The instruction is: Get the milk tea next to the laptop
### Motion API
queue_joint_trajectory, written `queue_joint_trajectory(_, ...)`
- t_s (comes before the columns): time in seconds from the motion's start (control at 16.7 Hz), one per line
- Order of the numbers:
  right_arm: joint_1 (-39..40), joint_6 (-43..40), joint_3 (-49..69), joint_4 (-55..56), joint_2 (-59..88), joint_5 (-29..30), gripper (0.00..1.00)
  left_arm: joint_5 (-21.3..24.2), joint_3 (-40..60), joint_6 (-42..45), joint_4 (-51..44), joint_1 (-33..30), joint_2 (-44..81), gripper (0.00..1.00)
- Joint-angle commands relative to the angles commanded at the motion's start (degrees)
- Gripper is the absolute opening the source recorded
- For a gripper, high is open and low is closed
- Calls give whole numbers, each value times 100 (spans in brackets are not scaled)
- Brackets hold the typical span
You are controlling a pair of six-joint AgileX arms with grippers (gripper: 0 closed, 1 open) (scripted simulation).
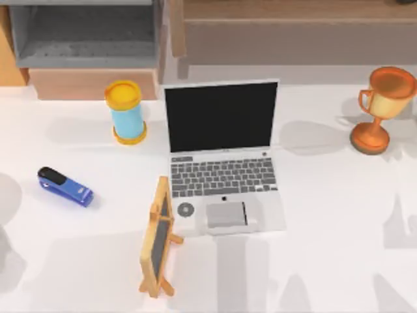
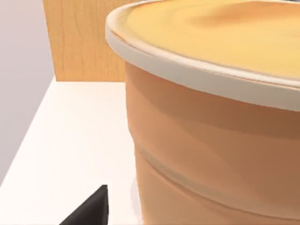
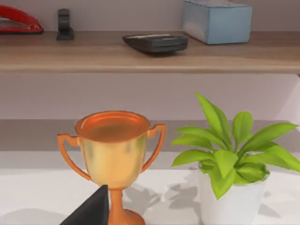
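The round brown cup of milk tea with its pale cream rim and wide creamy orange-yellow top (image 2: pixel 211 117) stands upright on a white surface just in front of a light wooden panel (image 2: pixel 82 42), and the left wrist view looks at it from very close, so the left arm seems to be closing in for the grasp. To do this well, the fingers should straddle the brown wall below the rim, level and centred, before they close, since the cup is wide and a tilted or off-centre grip could tip it or slop the top. One dark fingertip of the left gripper (image 2: pixel 89 208) sits low beside the cup's base; whether its jaws are released or clenched I cannot tell. The silver-grey laptop with black screen and grey keyboard (image 1: pixel 221 156) lies open at the middle of the table, with a bare patch of table at its right that looks the easier spot to set the cup. The right gripper's dark fingertip (image 3: pixel 91 208) points toward the orange-gold trophy cup (image 3: pixel 112 154), apparently idle; its jaws also cannot be judged.
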Motion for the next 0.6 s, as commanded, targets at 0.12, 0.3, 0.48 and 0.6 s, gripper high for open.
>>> queue_joint_trajectory(0.12,0,0,0,0,0,0,100,-193,76,-91,185,-206,192,100)
queue_joint_trajectory(0.3,0,0,0,0,0,0,100,-214,85,-100,205,-229,213,100)
queue_joint_trajectory(0.48,0,0,0,0,0,0,100,-214,85,-100,205,-229,213,85)
queue_joint_trajectory(0.6,0,0,0,0,0,0,100,-214,85,-100,205,-229,213,70)
